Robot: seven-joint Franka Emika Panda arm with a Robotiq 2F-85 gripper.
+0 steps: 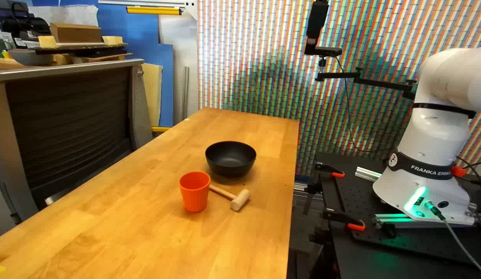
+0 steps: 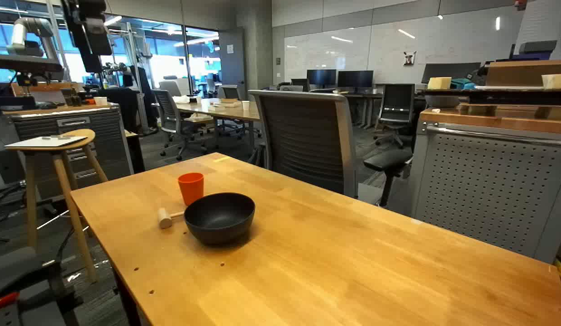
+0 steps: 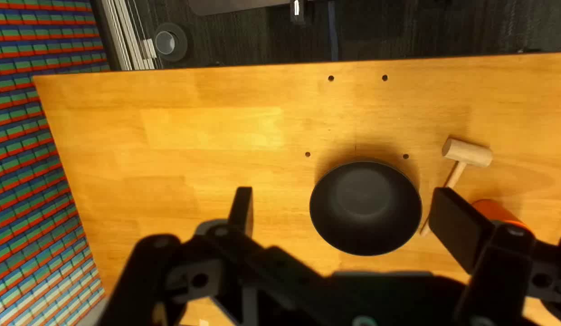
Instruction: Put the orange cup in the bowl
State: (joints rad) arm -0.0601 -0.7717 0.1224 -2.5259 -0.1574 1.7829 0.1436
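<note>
Your hand is spread wide; orange cup & bowl, upright w/ mallet handle btwn, leave you room to table edges.

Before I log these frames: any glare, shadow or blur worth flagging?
Wrist view: gripper soft, likely out of focus; shadow on the table beside the bowl. In an exterior view: bright streaks on the whiteboard, windows washed out. In an exterior view: green glow on the robot base.
</note>
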